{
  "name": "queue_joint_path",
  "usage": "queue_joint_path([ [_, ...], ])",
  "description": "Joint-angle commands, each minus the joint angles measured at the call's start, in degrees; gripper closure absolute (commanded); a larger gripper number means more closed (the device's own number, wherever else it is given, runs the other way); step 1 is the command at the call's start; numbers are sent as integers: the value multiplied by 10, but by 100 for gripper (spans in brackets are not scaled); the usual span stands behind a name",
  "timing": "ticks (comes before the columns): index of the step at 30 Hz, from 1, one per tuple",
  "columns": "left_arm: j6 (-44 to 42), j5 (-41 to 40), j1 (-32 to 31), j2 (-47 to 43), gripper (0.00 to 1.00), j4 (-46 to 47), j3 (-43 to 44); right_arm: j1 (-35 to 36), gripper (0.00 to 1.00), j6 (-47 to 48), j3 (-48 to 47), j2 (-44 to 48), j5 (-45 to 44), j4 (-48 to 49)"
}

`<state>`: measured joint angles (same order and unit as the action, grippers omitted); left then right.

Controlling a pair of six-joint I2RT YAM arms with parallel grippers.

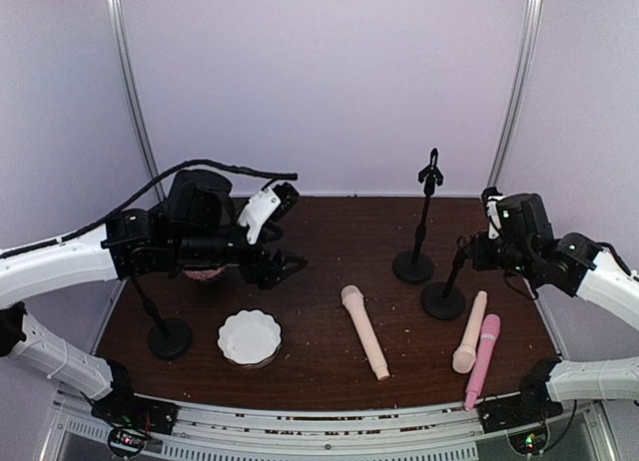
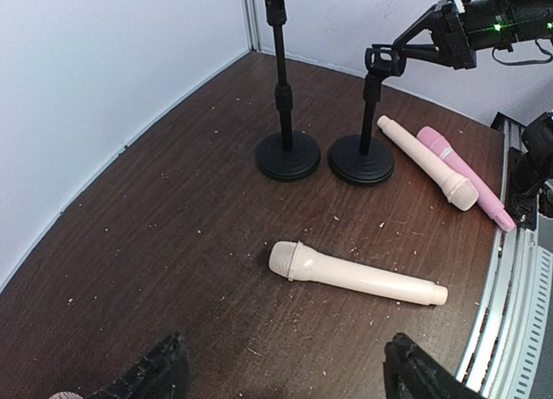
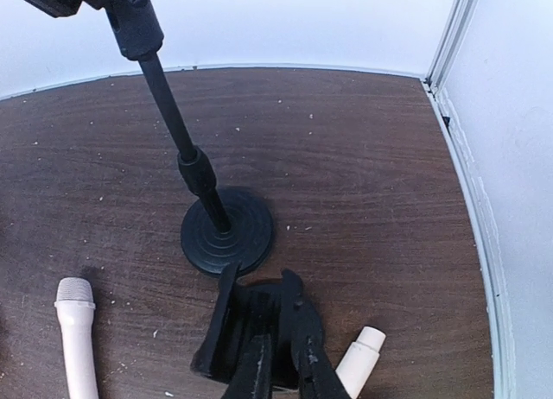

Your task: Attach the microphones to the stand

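Note:
One cream microphone point(image 1: 364, 331) lies mid-table, head toward the back; it also shows in the left wrist view point(image 2: 354, 274). A second cream microphone point(image 1: 469, 331) and the pink microphone point(image 1: 482, 359) lie side by side at the front right. Three black stands are up: a tall one point(image 1: 417, 231), a short one point(image 1: 442, 301) and one at the left point(image 1: 168, 336). My left gripper point(image 1: 293, 231) is open and empty, hovering left of the middle microphone. My right gripper point(image 3: 285, 364) is nearly shut at the short stand's clip point(image 3: 246, 330).
A white fluted bowl point(image 1: 250, 338) sits at the front left, next to the left stand. A pinkish object point(image 1: 205, 273) is mostly hidden under my left arm. The tall stand's base point(image 3: 226, 235) is left of the short stand's clip. White walls close in the table.

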<state>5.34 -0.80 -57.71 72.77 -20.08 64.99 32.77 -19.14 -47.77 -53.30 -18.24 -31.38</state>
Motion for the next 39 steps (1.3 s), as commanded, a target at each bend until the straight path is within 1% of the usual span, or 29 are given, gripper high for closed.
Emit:
queue_joint_path([
  [1,7,11,-2,7,21,23,-3,-2,89,35,3,14,-50,17],
  [8,4,20,-2,18,21,23,1,-6,90,37,1,10,-47,11],
  [12,2,22,-2,18,21,23,-1,-8,82,34,2,-1,-40,6],
  [16,3,23,-2,21,21,23,-1,-9,81,32,7,-21,-32,4],
  [18,3,24,-2,22,21,23,0,-9,83,32,9,-26,-30,4],
  [20,4,24,-2,23,21,24,-1,-9,86,33,11,-23,-31,6],
  [23,5,25,-3,24,21,23,-1,-9,95,39,9,-12,-38,7],
  [26,5,25,-2,24,21,24,-1,-9,100,52,-5,10,-44,8],
  [29,5,25,-2,25,21,26,-2,-9,100,72,-24,31,-42,12],
  [34,8,27,-2,24,23,50,-13,0,100,95,-67,43,44,7],
  [36,8,38,-2,23,24,64,-20,10,100,97,-83,43,83,3],
  [39,6,55,-2,20,26,94,-35,33,100,100,-102,42,117,3],
])
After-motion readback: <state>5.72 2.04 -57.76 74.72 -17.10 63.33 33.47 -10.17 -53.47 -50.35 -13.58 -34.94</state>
